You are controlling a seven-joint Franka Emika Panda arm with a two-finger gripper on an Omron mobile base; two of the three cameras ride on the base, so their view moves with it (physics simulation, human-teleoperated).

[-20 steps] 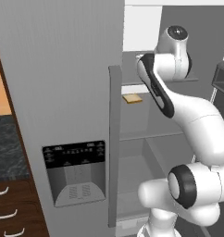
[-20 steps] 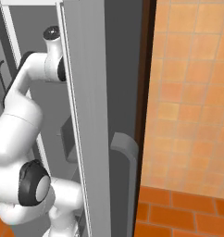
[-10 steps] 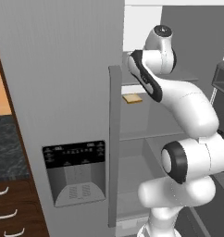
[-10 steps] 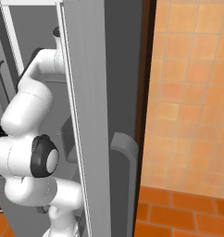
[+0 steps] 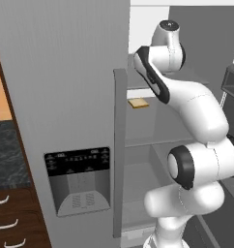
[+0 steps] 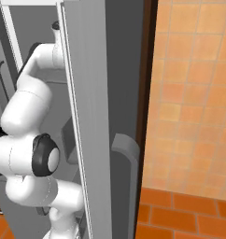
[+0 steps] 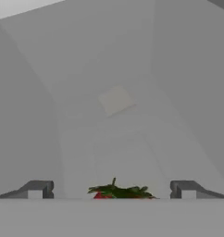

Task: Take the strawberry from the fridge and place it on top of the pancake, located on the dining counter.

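In the hand view the strawberry (image 7: 119, 192), red with a green leafy top, peeks up at the bottom edge on a glass shelf. My gripper (image 7: 111, 190) is open. Its fingertips (image 7: 36, 190) stand wide apart, one on each side of the fruit, and touch nothing. The fridge (image 5: 65, 97) is light grey with a black dispenser panel (image 5: 78, 162). Its door (image 6: 87, 116) stands open, and my arm (image 5: 186, 97) reaches onto an upper shelf. The pancake and the dining counter are out of view.
A flat tan slab (image 5: 138, 103) lies on a lower shelf and shows faintly through the glass (image 7: 115, 100). The fridge walls close in on both sides of the hand. A dark speckled counter with wood drawers (image 5: 7, 213) stands to the left. An orange tiled wall (image 6: 194, 93) is on the right.
The arm has swung left and deeper into the fridge, with the upper link folded closer to the door edge. The jaws have stayed wide.
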